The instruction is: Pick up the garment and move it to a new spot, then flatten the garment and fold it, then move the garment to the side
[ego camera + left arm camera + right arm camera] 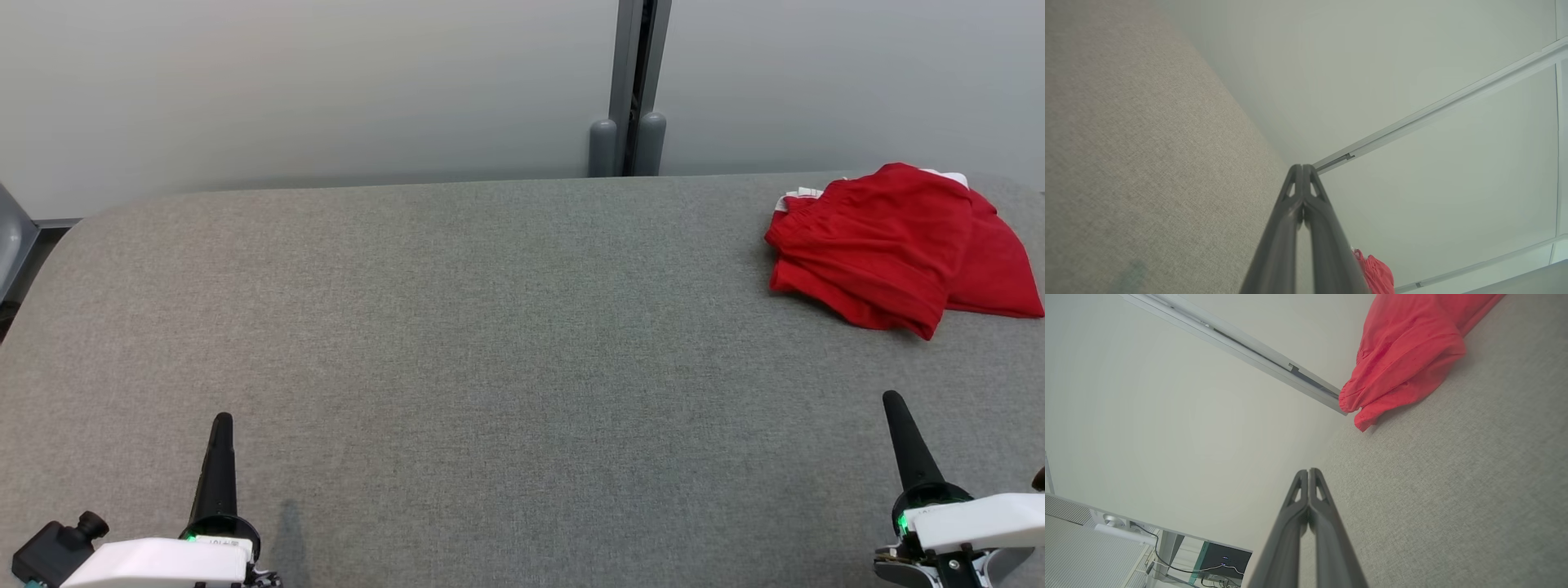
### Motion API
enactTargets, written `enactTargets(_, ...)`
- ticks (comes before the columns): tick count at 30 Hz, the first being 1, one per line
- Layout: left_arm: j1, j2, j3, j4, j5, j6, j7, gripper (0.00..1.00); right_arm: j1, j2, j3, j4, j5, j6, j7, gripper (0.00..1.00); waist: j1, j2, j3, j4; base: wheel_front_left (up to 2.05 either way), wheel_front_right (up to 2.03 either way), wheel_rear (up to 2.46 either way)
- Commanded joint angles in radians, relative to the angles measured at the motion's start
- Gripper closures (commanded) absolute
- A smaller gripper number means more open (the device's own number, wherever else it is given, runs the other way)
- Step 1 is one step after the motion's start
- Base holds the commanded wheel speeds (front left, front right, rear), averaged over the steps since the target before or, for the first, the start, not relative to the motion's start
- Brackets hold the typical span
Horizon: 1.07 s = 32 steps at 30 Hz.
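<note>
The limp, light garment is lying ahead of the right claw (pressed together), likely wanting a near-edge pinch.

The garment is soft, creased red cloth; the table is covered in coarse, matt grey woven fabric.

No text, brand, number or sign is legible here. A faint dark marking sits on the white housing just behind the fingers of the left gripper, too small to read. Well ahead of the right gripper, a white strip at the edge of the red garment shows no legible print.
</note>
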Motion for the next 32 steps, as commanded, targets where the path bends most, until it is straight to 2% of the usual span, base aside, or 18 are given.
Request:
enactTargets(1,0.007,0.006,0.006,-0.015,-0.029,-0.005,0.005,1.00,0.006,-0.003,-0.009,-0.015,0.025,0.001,0.009,1.00,0.0000,0.0000,-0.001,0.000,0.00,0.00,0.00)
enactTargets(32,0.020,0.008,0.019,-0.041,-0.303,-0.011,0.071,1.00,0.027,0.016,-0.053,-0.032,0.276,0.001,0.096,1.00,0.0000,0.0000,-0.019,0.008,0.00,0.00,0.00)
